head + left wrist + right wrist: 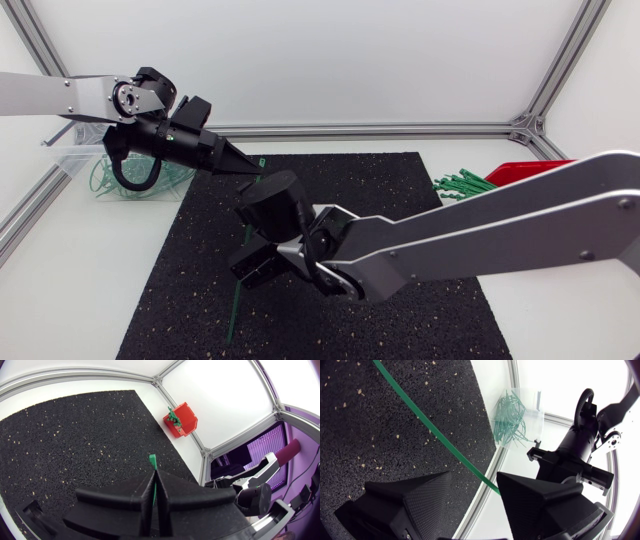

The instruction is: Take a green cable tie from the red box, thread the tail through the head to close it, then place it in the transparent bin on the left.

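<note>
Trailing end, green cable tie [234, 300]: thin green strip running down over the near part of the black mat [400, 200]. Whether its tip touches the mat cannot be told.
Right gripper [250, 236]: over the middle of the mat, its arm entering from the right. Jaws released and spread wide.
Tie at right gripper: the strip [420, 415] runs diagonally ahead of the right gripper [474, 478] towards the tip of its right-hand finger. It ends close by one finger [535, 505]; contact there cannot be confirmed.
Left gripper [243, 163]: just beyond the right gripper, at the far left part of the mat, its arm entering from the left.
Left jaws: clenched on the upper end of the tie, seen in the left wrist view as a left gripper [154, 478] with a short green tip [152, 461] standing out ahead of the fingertips.
Transparent bin [60, 152]: off the mat's far left corner, behind the left arm, holding green ties; also seen from the right wrist [536, 412].
Red box [525, 170]: far right, well apart from both grippers, green ties [462, 185] spilling from its open side; also seen from the left wrist [186, 416].
</note>
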